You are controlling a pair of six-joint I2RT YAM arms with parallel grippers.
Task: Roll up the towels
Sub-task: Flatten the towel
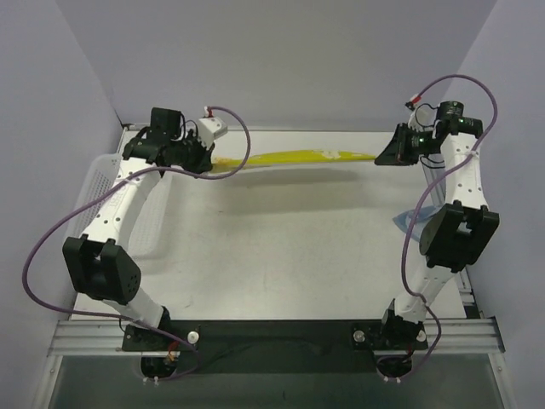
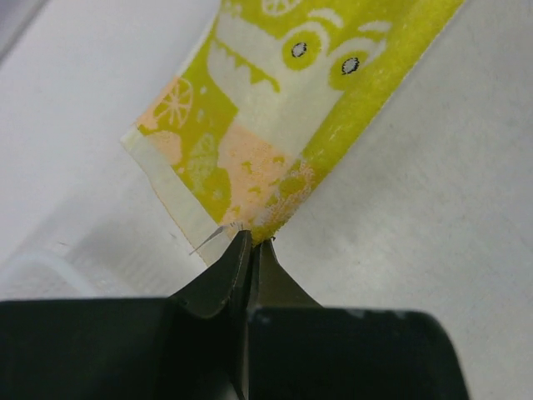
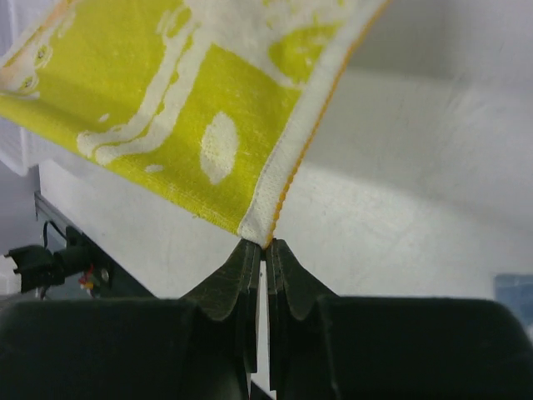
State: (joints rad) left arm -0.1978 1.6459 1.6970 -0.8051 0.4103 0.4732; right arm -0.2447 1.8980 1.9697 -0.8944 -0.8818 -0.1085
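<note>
Across the upper middle of the top view, the yellow-and-cream printed towel [image 1: 294, 158] is stretched taut above the table [image 1: 281, 256]. The left gripper [image 1: 211, 165] is pinched tight on its left corner and the right gripper [image 1: 381, 157] on its right corner. Toward the right edge, the light blue towel [image 1: 400, 223] lies on the table, mostly hidden behind the right arm [image 1: 456, 234].

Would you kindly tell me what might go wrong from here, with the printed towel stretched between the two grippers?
1. The left gripper and right gripper each pinch only the very tip of a corner of the printed towel, so extra tension may pull it free.
2. The towel shows nearly edge-on from above, so it may land creased rather than flat.
3. The blue towel lies beside the right arm; a sweep might drag it.
</note>
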